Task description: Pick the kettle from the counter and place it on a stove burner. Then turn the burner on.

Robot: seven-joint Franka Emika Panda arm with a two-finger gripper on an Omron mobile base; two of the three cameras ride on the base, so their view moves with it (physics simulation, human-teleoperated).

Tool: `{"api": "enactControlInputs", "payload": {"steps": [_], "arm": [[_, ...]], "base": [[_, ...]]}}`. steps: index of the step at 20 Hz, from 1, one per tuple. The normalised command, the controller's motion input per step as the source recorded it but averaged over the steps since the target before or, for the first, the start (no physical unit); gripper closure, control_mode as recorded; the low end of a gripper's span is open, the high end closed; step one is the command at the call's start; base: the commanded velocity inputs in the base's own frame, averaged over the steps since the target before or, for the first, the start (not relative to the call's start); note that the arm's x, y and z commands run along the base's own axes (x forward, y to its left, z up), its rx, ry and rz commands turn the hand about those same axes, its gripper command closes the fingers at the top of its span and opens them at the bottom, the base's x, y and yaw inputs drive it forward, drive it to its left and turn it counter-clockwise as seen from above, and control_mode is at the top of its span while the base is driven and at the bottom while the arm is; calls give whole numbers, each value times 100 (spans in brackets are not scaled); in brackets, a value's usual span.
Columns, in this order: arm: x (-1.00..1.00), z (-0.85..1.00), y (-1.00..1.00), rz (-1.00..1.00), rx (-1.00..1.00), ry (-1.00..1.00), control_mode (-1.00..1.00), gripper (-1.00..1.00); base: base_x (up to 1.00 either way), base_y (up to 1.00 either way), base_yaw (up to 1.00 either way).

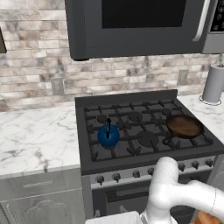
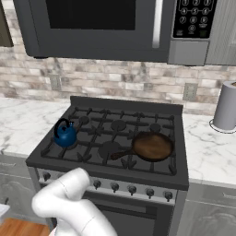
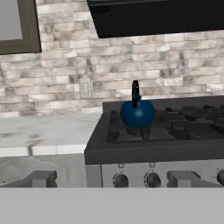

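Observation:
The dark-blue kettle (image 1: 108, 135) (image 2: 65, 134) (image 3: 137, 113) stands upright on the black grate over the stove's front-left stove burner (image 1: 101, 148), whose cap is hidden beneath it. The marble counter (image 1: 35, 135) (image 2: 18, 123) (image 3: 43, 127) lies to the left of the stove. In the hand view my gripper (image 3: 113, 179) is open, its fingertips (image 3: 41, 178) spread wide with nothing between them. It hangs low in front of the stove's front edge, level with the knobs (image 3: 152, 179), and the kettle is ahead and above it.
A brown frying pan (image 1: 184, 126) (image 2: 153, 146) sits on the front-right burner. A row of grey knobs (image 1: 116, 176) (image 2: 114, 187) lines the stove front. A paper towel roll (image 1: 214, 83) (image 2: 227, 112) stands on the right counter. The microwave (image 1: 140, 26) (image 2: 101, 27) hangs overhead.

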Motion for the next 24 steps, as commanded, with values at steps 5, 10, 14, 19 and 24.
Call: {"api": "enactControlInputs", "payload": {"steps": [5,10,14,19,24], "arm": [[53,-21,-3,0,1,-13,-100,-100],[47,-34,-1,0,0,-8,-100,-100],[40,-33,-8,0,0,-5,-100,-100],[45,-29,-5,0,0,-2,-100,-100],[50,-28,0,0,2,0,-100,-100]], "base": [[0,0,0],[0,0,0],[0,0,0],[0,0,0],[0,0,0]]}}
